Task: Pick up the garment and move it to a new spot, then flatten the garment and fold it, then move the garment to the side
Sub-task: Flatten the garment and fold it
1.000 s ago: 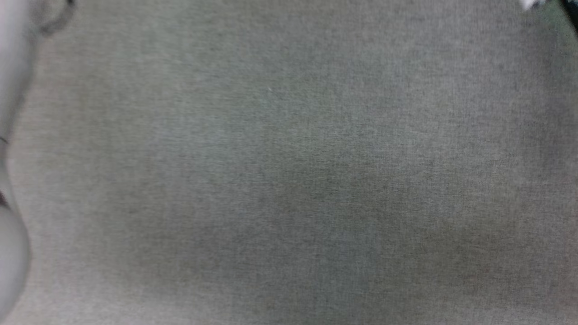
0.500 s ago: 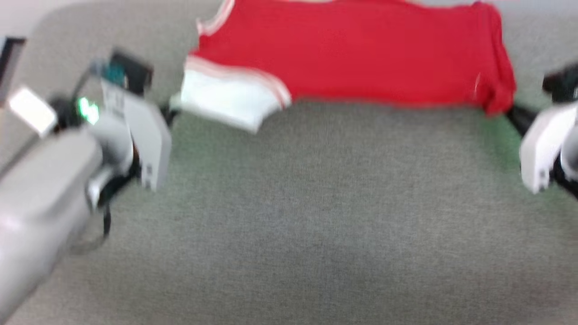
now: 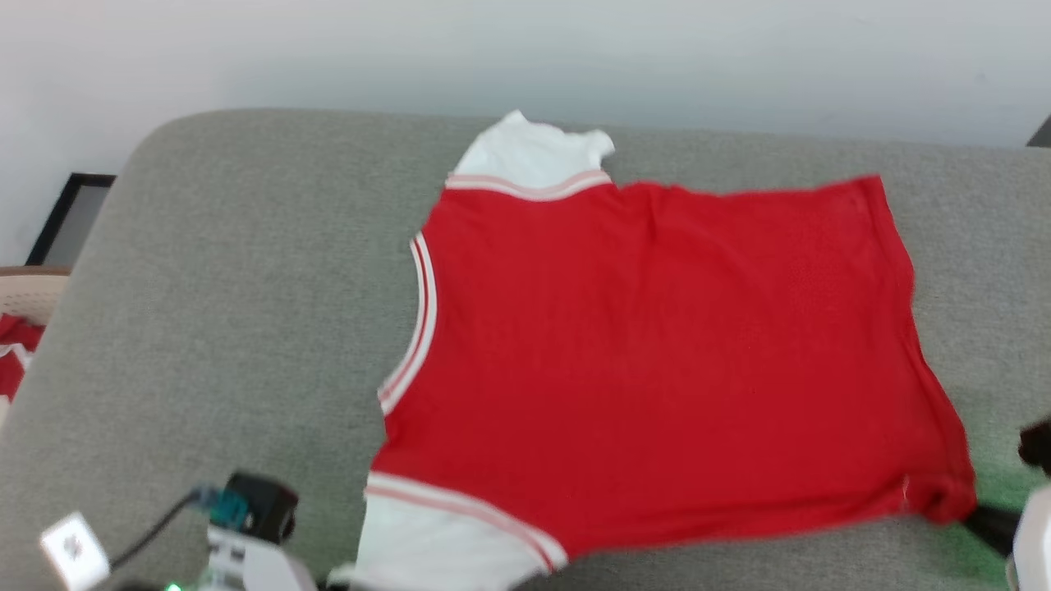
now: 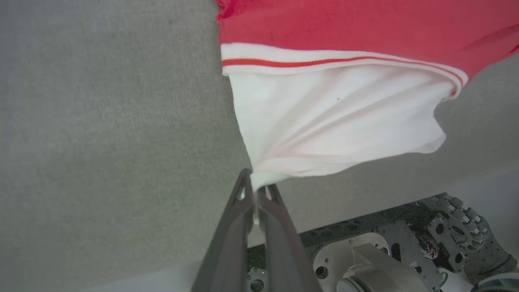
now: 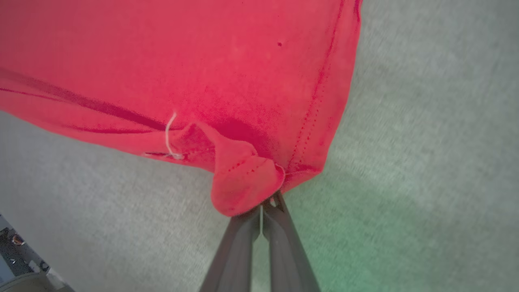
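Observation:
The garment [image 3: 657, 361] lies spread plain red side up on the grey cushioned surface [image 3: 230, 328], one white sleeve at the far edge and the other [image 3: 435, 542] at the near left. In the left wrist view my left gripper [image 4: 256, 187] is shut on the edge of the near white sleeve [image 4: 332, 121], pulling it into a taut point. My right gripper [image 5: 269, 202] is shut on the bunched red hem corner [image 5: 243, 182]; its dark fingers also show at the garment's near right corner, right gripper [image 3: 969, 515].
A pale basket [image 3: 25, 295] holding red cloth sits off the surface's left edge, with a black-framed panel [image 3: 70, 213] behind it. A white wall [image 3: 525, 57] rises beyond the far edge. The robot's base [image 4: 385, 255] lies below the near edge.
The head view has swung upward from bare grey surface to the whole spread garment. Both grippers stay shut on their corners.

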Tool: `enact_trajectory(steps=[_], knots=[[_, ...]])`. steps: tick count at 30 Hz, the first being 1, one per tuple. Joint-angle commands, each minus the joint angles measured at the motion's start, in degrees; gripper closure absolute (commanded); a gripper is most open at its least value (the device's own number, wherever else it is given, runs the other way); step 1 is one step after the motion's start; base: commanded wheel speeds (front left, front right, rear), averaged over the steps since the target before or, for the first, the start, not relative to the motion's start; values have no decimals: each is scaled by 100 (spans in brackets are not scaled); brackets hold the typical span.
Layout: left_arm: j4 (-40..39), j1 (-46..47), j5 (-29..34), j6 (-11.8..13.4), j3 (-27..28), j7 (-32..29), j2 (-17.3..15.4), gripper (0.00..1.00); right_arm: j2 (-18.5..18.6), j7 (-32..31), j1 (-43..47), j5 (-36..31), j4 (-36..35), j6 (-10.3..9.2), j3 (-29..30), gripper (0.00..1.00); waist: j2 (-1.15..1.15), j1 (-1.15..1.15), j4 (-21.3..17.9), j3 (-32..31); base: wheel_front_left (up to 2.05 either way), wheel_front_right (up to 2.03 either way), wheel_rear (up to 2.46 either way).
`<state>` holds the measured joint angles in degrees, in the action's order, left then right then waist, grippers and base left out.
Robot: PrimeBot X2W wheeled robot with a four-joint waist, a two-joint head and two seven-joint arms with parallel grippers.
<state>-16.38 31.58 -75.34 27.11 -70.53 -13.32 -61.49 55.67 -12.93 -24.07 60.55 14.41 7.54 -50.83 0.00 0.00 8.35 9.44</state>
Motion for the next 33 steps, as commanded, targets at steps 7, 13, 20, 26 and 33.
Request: enact_trajectory(steps=[7,13,20,26,33], knots=[[-636,-597,-287,588,-14,218,-353,100,175,-84,1187,159,-503,-10,582,100,0,0,109,-36,0,0,0],[-895,-84,75,583,145,48,-614,100,53,-347,1279,-203,-967,-10,1345,100,0,0,-32,33,0,0,0],[-597,1079,558,36,452,-689,-672,100,-360,-1003,778,-858,-1294,-10,2095,100,0,0,-210,190,0,0,0],[436,1947,630,-691,637,-1213,-170,100,-932,-1516,17,-1271,-1076,-10,2187,100,0,0,-320,356,0,0,0],[2095,2460,556,-1449,593,-1497,681,100,-1377,-1784,-791,-1425,-413,-10,1882,100,0,0,-367,582,0,0,0]])
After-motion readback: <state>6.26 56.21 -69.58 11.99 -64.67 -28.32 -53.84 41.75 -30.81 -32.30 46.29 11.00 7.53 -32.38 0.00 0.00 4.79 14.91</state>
